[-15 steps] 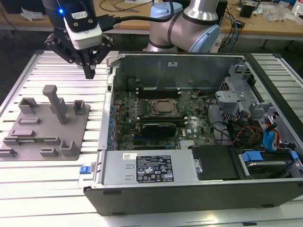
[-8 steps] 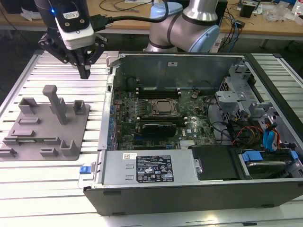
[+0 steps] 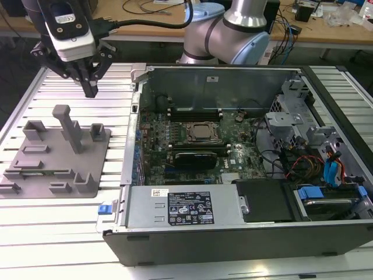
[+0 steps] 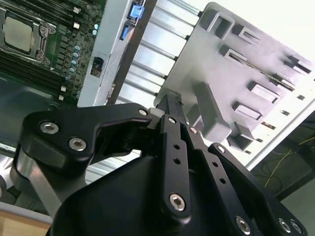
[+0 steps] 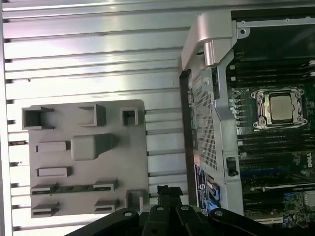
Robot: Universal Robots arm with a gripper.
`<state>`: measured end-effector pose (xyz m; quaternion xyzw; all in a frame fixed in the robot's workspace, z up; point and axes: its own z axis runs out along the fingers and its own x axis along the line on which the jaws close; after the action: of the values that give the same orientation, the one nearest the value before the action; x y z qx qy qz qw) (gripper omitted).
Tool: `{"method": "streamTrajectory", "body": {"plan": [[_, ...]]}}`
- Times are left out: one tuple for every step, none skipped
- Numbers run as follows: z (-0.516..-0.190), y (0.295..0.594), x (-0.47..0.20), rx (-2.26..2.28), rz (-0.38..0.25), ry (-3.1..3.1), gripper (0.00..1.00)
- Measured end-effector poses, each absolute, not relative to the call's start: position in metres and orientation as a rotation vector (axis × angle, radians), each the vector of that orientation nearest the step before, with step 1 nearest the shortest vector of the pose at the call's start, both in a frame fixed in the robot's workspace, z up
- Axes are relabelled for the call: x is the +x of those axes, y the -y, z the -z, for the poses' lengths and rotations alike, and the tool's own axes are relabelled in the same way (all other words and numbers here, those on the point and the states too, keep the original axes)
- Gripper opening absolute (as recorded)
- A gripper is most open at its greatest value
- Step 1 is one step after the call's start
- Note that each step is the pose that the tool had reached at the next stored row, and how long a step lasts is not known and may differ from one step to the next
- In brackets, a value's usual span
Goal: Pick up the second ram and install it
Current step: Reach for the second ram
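Thin green circuit-board RAM stick [image 5: 74, 187] sat on edge in grey plastic holder tray [image 3: 96, 157], long axis along the exterior view's left-right; dark chips barely discernible. Black claw [image 3: 91, 87] hovered above tray, fingers pressed together, empty. Open black computer case [image 3: 262, 239] at the exterior view's right.

A ribbed metal desk [image 3: 64, 233] of long silver slats spreads across the scene, and bright light glares white off its slats near the exterior view's lower left. Behind it runs a wooden desk [image 3: 335, 34], its pale brown top strewn with dark cables [image 3: 287, 28] and small clutter.
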<state>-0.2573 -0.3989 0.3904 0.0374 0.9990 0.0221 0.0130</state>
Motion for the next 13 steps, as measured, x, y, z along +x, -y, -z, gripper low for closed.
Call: {"method": "streamTrajectory", "body": {"plan": [[-0.39, 0.399, -0.263, 0.117, -0.069, -3.113, 0.08], [-0.389, 0.399, -0.266, 0.117, -0.069, -3.113, 0.08], [-0.389, 0.399, -0.268, 0.117, -0.069, -3.113, 0.08], [-0.388, 0.399, -0.271, 0.116, -0.069, -3.113, 0.08], [-0.387, 0.399, -0.275, 0.117, -0.069, -3.113, 0.08], [-0.386, 0.399, -0.279, 0.117, -0.069, -3.113, 0.08], [-0.385, 0.399, -0.284, 0.117, -0.069, -3.113, 0.08], [-0.384, 0.399, -0.287, 0.117, -0.069, -3.113, 0.08], [-0.382, 0.399, -0.292, 0.116, -0.069, -3.113, 0.08], [-0.381, 0.399, -0.294, 0.116, -0.069, -3.113, 0.08], [-0.381, 0.399, -0.296, 0.117, -0.069, -3.113, 0.08], [-0.38, 0.399, -0.301, 0.117, -0.069, -3.113, 0.08], [-0.379, 0.399, -0.304, 0.117, -0.069, -3.113, 0.08]]}}
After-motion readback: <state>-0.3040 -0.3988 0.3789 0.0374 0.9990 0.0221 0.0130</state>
